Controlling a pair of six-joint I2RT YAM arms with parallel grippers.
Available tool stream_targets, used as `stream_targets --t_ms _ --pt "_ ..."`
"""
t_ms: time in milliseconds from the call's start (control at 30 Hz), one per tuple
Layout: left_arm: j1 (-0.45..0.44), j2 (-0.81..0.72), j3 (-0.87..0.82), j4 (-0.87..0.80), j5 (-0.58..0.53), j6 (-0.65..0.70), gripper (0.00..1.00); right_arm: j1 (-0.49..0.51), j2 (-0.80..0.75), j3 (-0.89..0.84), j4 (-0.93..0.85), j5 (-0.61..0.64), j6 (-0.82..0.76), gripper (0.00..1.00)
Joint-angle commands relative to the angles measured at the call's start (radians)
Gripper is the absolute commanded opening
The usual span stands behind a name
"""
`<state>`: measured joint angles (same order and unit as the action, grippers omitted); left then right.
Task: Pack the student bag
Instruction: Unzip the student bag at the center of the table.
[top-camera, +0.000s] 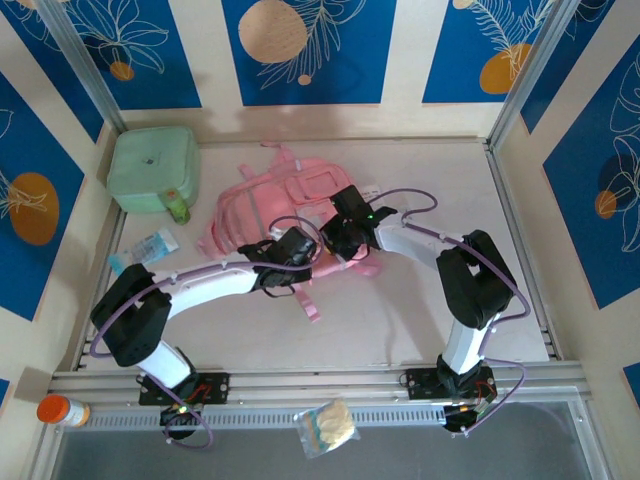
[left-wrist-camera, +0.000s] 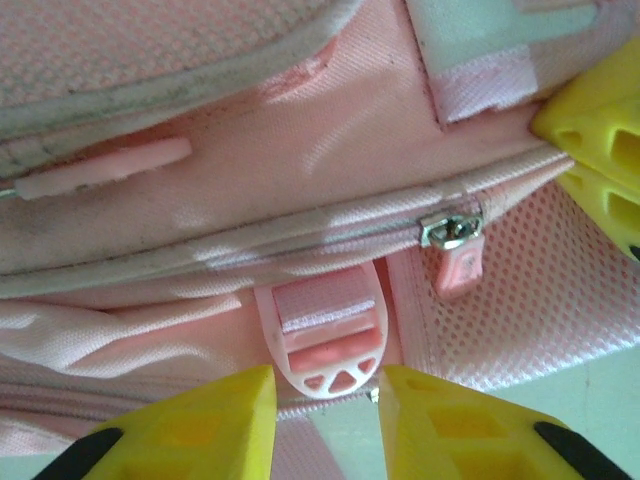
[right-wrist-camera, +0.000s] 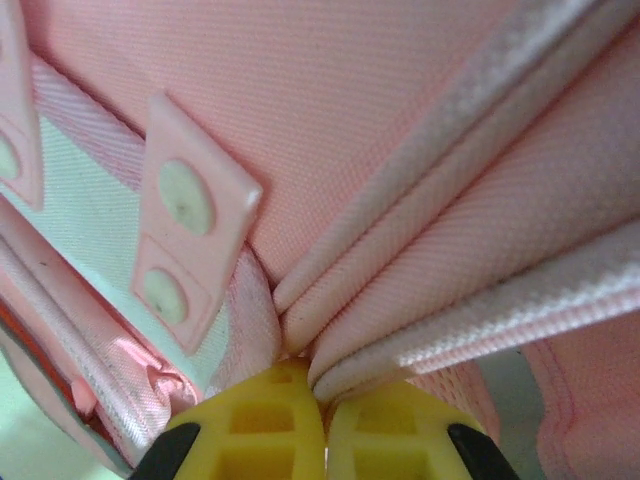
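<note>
The pink student bag (top-camera: 262, 205) lies flat mid-table with its straps trailing toward me. My left gripper (top-camera: 298, 250) is at its near edge. In the left wrist view this gripper (left-wrist-camera: 328, 388) is open, its yellow fingertips (left-wrist-camera: 225, 405) on either side of the rounded end of a pink strap buckle (left-wrist-camera: 322, 340), below a zip pull (left-wrist-camera: 452, 232). My right gripper (top-camera: 342, 232) meets the bag from the right. Up close, the right gripper (right-wrist-camera: 320, 385) is shut on a fold of the bag's pink piped fabric (right-wrist-camera: 420, 300). One of its yellow fingers (left-wrist-camera: 600, 130) is in the left wrist view.
A mint-green square case (top-camera: 152, 167) sits back left with a small green bottle (top-camera: 178, 206) beside it. A blue-and-white packet (top-camera: 148, 246) lies left of my left arm. An orange-capped bottle (top-camera: 60, 411) and a clear snack pouch (top-camera: 327, 427) rest on the near rail. Walls enclose the table.
</note>
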<state>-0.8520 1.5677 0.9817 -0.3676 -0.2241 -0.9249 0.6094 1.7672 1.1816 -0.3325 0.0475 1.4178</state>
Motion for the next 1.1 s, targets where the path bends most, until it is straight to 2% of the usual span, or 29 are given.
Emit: stream_targets --t_ms 0,267,500,633,800,933,1067 --pt "-0.002 -0.002 0.067 -0.022 0.038 0.017 0.34 -0.005 -0.051 0.005 0.049 -0.004 0.006 0.00" --pt "-0.012 0.046 0.147 -0.040 0.048 0.035 0.37 -0.007 -0.080 0.013 0.058 -0.042 0.038 0.00" --pt "-0.016 0.105 0.178 0.014 0.079 0.037 0.36 -0.007 -0.101 0.011 0.056 -0.056 0.059 0.00" --pt "-0.016 0.146 0.213 -0.015 0.041 0.035 0.36 -0.007 -0.102 0.010 0.062 -0.062 0.066 0.00" --pt "-0.016 0.172 0.218 0.045 0.004 0.043 0.35 0.002 -0.107 0.005 0.065 -0.061 0.077 0.00" --pt "-0.013 0.223 0.288 -0.040 -0.070 0.027 0.34 0.008 -0.112 0.001 0.073 -0.067 0.082 0.00" --pt "-0.014 0.244 0.307 -0.021 -0.080 0.022 0.32 0.015 -0.114 -0.008 0.082 -0.077 0.091 0.00"
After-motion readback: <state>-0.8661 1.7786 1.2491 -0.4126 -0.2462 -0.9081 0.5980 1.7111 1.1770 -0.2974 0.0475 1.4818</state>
